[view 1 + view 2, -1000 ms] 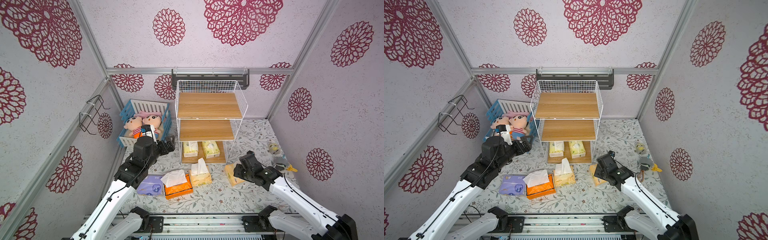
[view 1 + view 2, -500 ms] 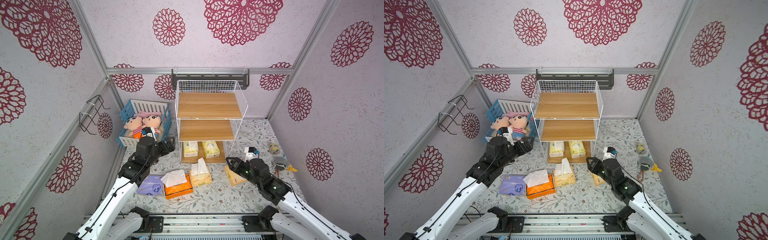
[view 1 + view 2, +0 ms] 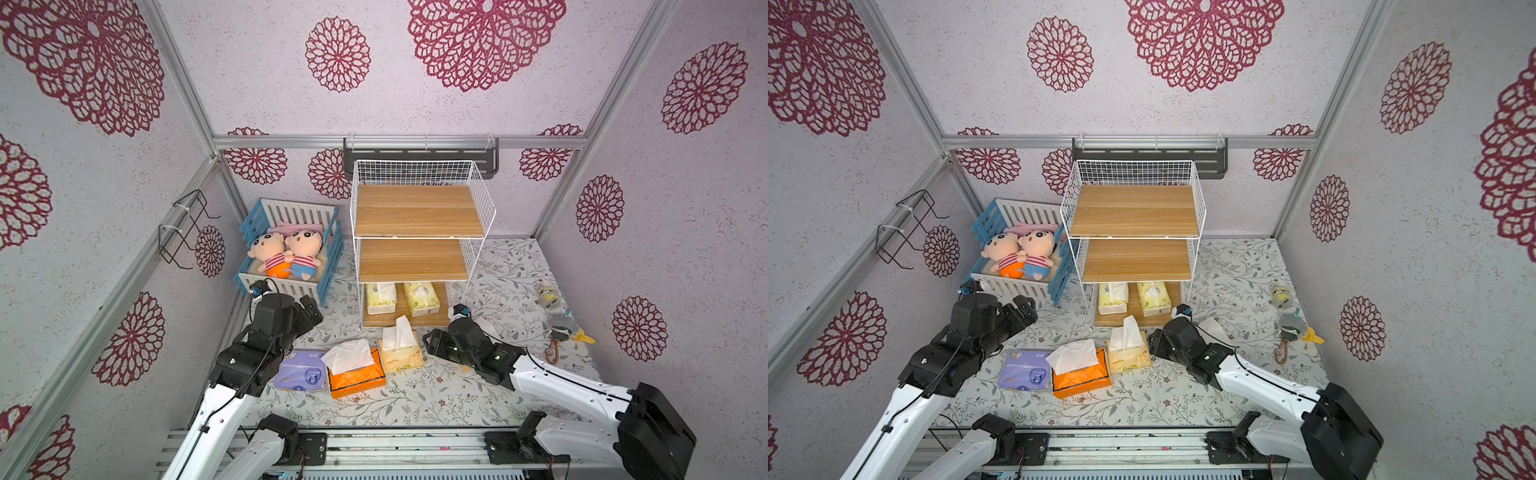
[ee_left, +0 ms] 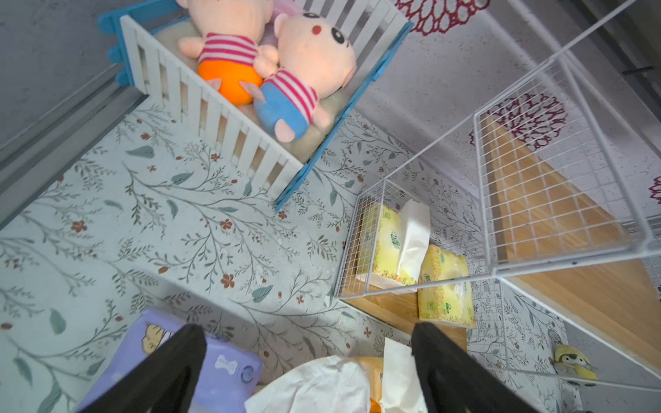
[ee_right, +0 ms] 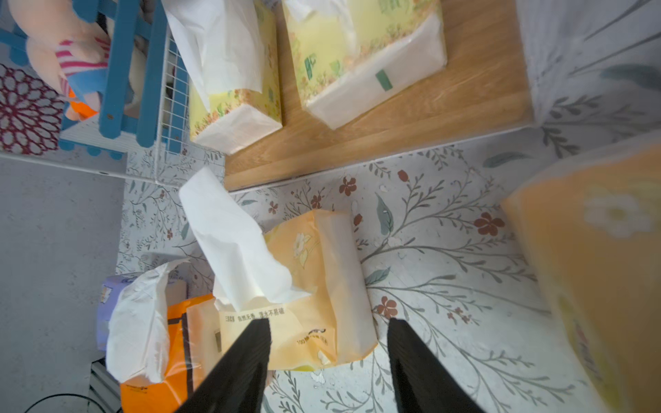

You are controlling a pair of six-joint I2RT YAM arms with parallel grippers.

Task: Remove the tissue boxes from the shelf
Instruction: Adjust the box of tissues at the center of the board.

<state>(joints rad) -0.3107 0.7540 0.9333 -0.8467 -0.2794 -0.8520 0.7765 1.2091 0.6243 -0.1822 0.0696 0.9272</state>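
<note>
Pale walls (image 3: 257, 75) with crimson floral medallions (image 3: 338, 54), leaf-and-flower patterned floor (image 3: 449, 399), aluminium corner rails (image 3: 270, 142), black wall rack (image 3: 419, 152)

Inspector A: The shelf (image 3: 417, 210) has matt, grained wood boards set in smooth white-coated wire.
Inspector B: The orange pack (image 3: 359, 380) and lavender pack (image 3: 299, 374) show glossy plastic film. The tissue (image 3: 347, 355) is soft, crumpled paper.
Inspector A: The dolls (image 3: 286, 253) are plush cloth; the crate (image 3: 286, 286) has smooth, painted-looking slats.
Inspector B: The walls (image 3: 457, 104) — rough and matt.
</note>
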